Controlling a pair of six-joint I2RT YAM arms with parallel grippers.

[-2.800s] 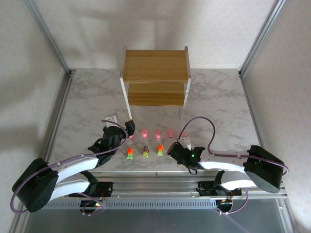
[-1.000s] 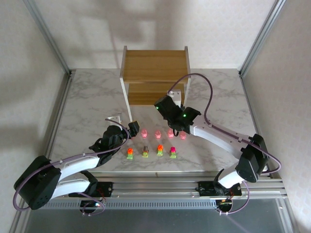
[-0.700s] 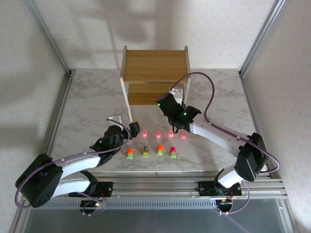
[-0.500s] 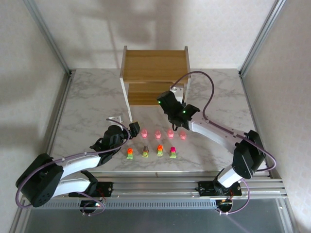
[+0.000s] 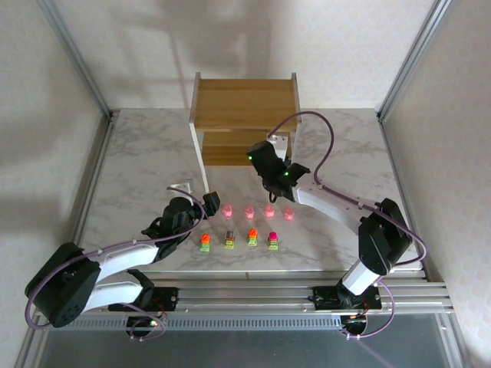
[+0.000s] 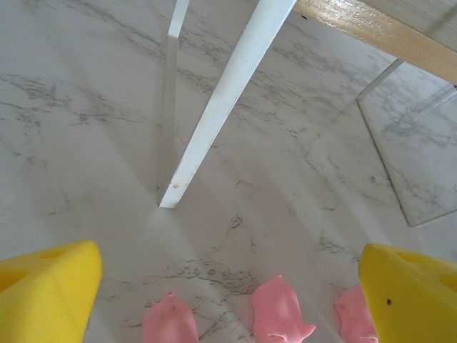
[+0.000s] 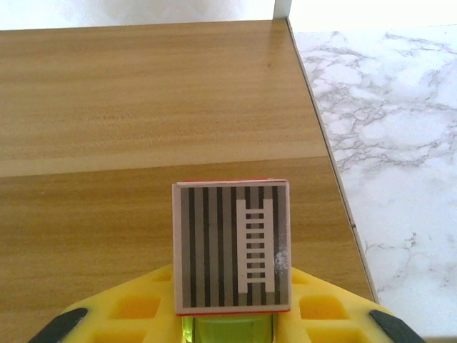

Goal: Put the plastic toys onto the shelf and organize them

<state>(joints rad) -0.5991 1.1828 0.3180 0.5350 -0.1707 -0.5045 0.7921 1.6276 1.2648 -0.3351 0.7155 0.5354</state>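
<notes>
The left slim white-shelled arm (image 5: 119,258) and right slim white-shelled arm (image 5: 330,203) share bulky rounded black joint housings (image 5: 57,289), thin looping purple cables (image 5: 308,114), small glowing green indicator lights (image 5: 252,156) and chunky yellow plastic jaws.

White, grey-veined marble-pattern table (image 5: 138,165). Pale textured wall panels (image 5: 322,46) stand at the table's far, left and right sides. Silver aluminium posts (image 5: 73,54) rise from the table's far corners. Diffuse light; soft shadows on the far panel.
</notes>
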